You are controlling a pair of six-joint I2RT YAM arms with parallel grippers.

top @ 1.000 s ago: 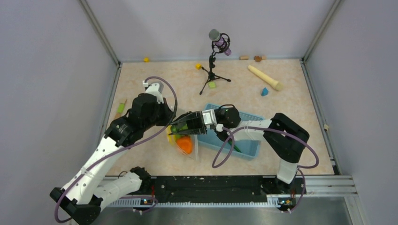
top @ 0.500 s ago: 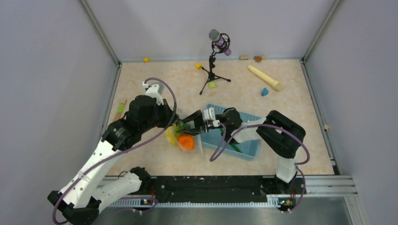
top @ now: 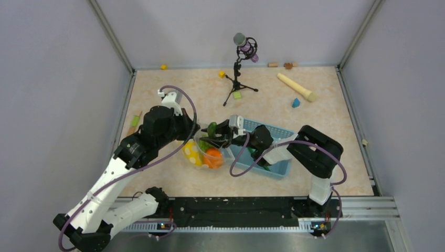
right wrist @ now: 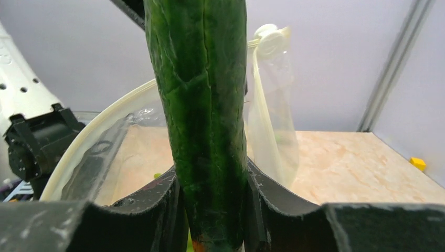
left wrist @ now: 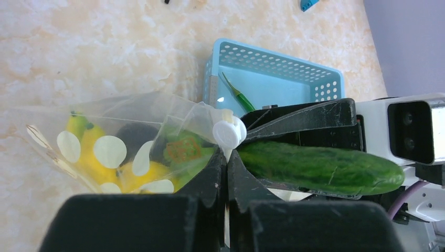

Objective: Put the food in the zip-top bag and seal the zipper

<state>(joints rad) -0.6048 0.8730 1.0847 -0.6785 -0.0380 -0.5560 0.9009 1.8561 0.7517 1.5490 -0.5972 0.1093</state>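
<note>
Lowered since a second ago, the right gripper (right wrist: 210, 210) clamps the long green toy cucumber (left wrist: 320, 167) lengthwise, tip seemingly at the mouth of the clear white-dotted plastic bag (left wrist: 105, 131); the left gripper (left wrist: 226, 168), fully closed, pinches its whitish zipper strip (right wrist: 94, 123).

The clear dotted bag (left wrist: 131, 110) sits unsealed, holding yellow fruit (top: 192, 154) and an orange (top: 212, 157). The green cucumber (left wrist: 320, 167) is held upright at its mouth.

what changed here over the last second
The right gripper, shut on the cucumber, swung it down and toward the far side above the bag, whose mouth has spread wider. The left gripper stays pinched on the bag's mouth edge; the basket has not moved.
</note>
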